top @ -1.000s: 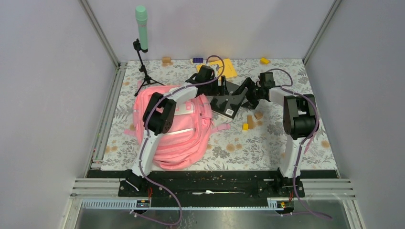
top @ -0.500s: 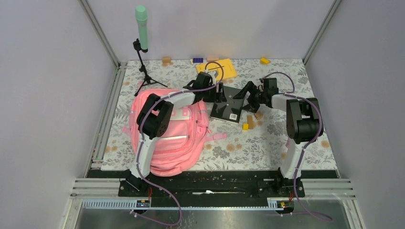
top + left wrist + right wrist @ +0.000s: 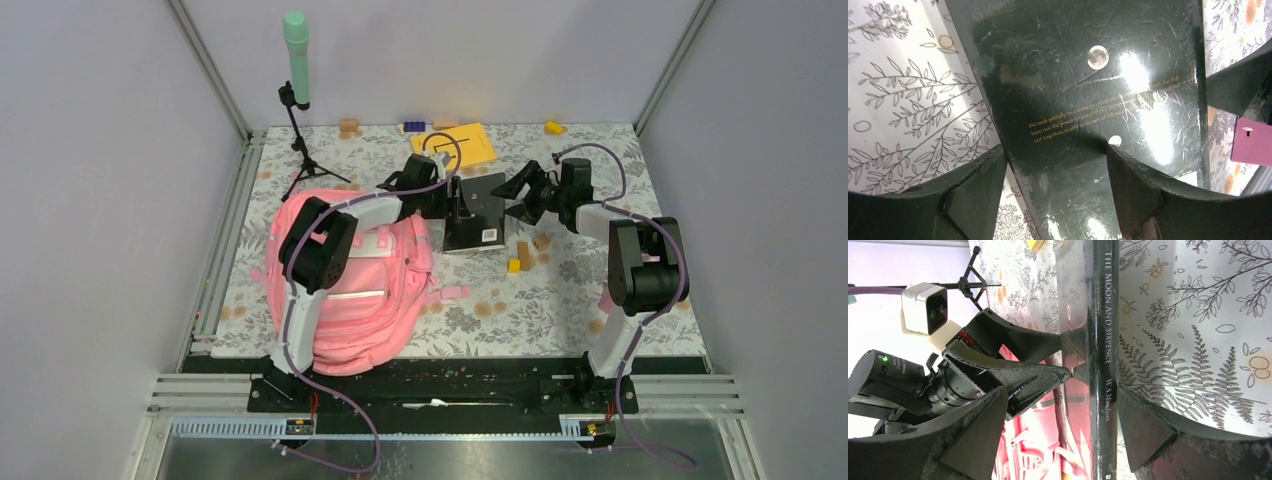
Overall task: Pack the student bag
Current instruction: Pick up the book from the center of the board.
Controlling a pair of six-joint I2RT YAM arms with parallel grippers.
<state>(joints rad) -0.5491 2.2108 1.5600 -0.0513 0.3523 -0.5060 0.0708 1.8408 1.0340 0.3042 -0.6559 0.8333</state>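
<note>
The student bag (image 3: 365, 300) lies pink and flat at the left of the mat. A glossy black book (image 3: 480, 225) is tipped up on edge just right of it. My left gripper (image 3: 455, 200) is open. Its fingertips press on the book's cover (image 3: 1073, 75), and the left finger (image 3: 973, 185) sits past the cover's edge. My right gripper (image 3: 518, 198) is open too, astride the book's spine (image 3: 1107, 315). Its right finger (image 3: 1148, 430) touches the spine and the other stands well off. Pink bag fabric (image 3: 1033, 440) shows behind the book.
A yellow notebook (image 3: 457, 146) lies behind the book. A green microphone (image 3: 296, 45) stands on a tripod at the back left. Small wooden blocks (image 3: 522, 255) lie right of the book, others (image 3: 349, 127) along the back wall. A magenta object (image 3: 1250, 142) shows at the right.
The book has turned. The left arm drew back left and the bag slid toward the near left. Both grippers narrowed a little.
</note>
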